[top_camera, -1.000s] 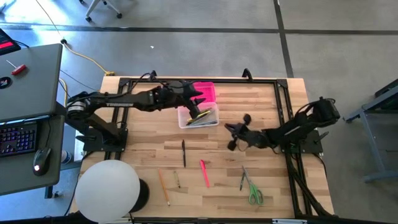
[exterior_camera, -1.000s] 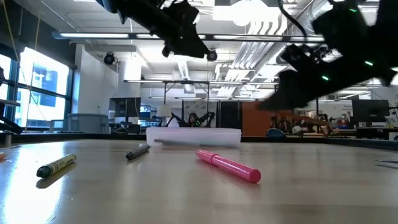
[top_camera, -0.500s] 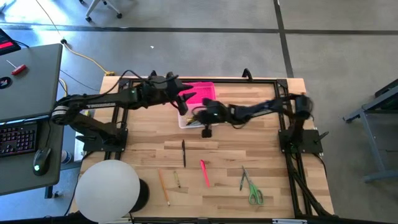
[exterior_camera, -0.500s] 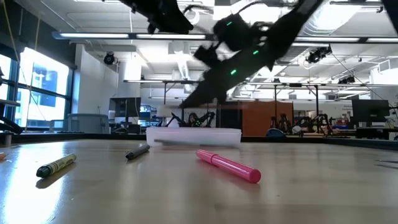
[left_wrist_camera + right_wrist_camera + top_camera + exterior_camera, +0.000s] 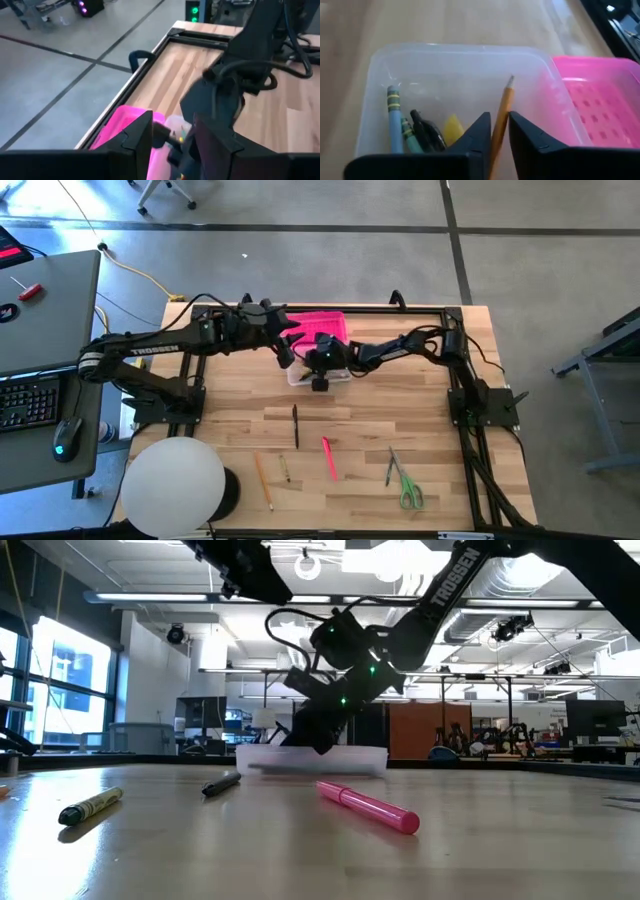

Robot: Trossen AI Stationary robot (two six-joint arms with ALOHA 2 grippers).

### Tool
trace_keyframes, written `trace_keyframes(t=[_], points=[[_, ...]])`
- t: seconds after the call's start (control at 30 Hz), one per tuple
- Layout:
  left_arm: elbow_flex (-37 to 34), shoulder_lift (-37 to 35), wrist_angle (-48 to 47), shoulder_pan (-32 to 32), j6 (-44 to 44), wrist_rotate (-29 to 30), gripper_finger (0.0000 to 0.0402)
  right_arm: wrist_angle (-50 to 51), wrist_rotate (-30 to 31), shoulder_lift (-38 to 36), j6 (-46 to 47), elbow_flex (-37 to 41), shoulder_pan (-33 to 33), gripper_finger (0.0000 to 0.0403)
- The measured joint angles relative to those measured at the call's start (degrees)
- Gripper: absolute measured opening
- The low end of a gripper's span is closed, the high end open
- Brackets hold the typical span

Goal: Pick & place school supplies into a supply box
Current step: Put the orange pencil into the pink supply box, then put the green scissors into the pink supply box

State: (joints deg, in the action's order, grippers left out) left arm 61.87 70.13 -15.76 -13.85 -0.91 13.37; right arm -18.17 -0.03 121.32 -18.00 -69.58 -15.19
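Note:
The supply box [image 5: 342, 366] stands at the table's far middle, a clear base [image 5: 455, 65] with its pink lid [image 5: 322, 326] laid open behind. Several pens [image 5: 412, 131] lie in the base. My right gripper [image 5: 499, 120] hangs over the base, shut on an orange pencil [image 5: 506, 100]. My left gripper [image 5: 172, 142] hovers open and empty just left of the box. More school supplies lie on the near boards: a black pen [image 5: 296, 425], a pink pen [image 5: 329, 458], an orange pencil [image 5: 263, 480] and green scissors [image 5: 410, 492]. My right gripper has the orange pencil's lower stretch [image 5: 496, 140] between its two fingers, which slant down over the box from the table's right side. The pencil runs along the fingers, its free end [image 5: 511, 79] sticking out ahead over the clear base, clear of the box floor.
A big white ball-shaped thing [image 5: 175, 485] stands at the near left corner. Black frame rails [image 5: 455, 340] border the table. In the low view a pink pen [image 5: 368, 808], a black marker [image 5: 221, 783] and a yellow-green marker [image 5: 90, 806] lie before the box [image 5: 310, 758].
My right gripper has swept from the table's right middle toward the far left, rolling its wrist, and now stands over the box with the pencil. My left gripper has drawn back from over the box toward the table's left edge and risen a little.

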Motion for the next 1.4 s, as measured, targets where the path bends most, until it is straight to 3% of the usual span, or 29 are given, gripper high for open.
trace_keyframes(t=[0.33,0.47,0.63,0.8,0.97,1.07,1.4], points=[[0.03,0.00,0.43,0.00,2.91,0.26,0.0175,3.11,0.52,-4.79,-0.19,0.00,0.17,0.0107],[0.07,-0.07,0.52,-0.02,4.22,0.35,0.0175,14.36,-0.54,-11.97,2.34,0.02,2.89,0.0109],[0.04,0.07,-0.23,0.00,4.27,0.30,0.0175,32.22,-4.06,-21.42,13.80,1.01,9.05,0.0101],[0.04,0.07,-1.41,0.00,4.75,0.26,0.0175,43.79,0.58,-28.50,23.87,5.93,20.51,0.0093],[0.02,0.07,-3.14,0.00,5.74,0.50,0.0175,48.27,5.32,-34.30,44.67,12.45,33.58,0.0092],[0.02,0.07,-3.51,0.00,5.76,0.54,0.0175,49.68,5.03,-36.58,59.55,16.06,40.77,0.0092],[0.02,0.16,-3.85,0.00,6.19,0.73,0.0175,50.85,-15.00,-37.55,113.57,21.32,59.07,0.0092]])
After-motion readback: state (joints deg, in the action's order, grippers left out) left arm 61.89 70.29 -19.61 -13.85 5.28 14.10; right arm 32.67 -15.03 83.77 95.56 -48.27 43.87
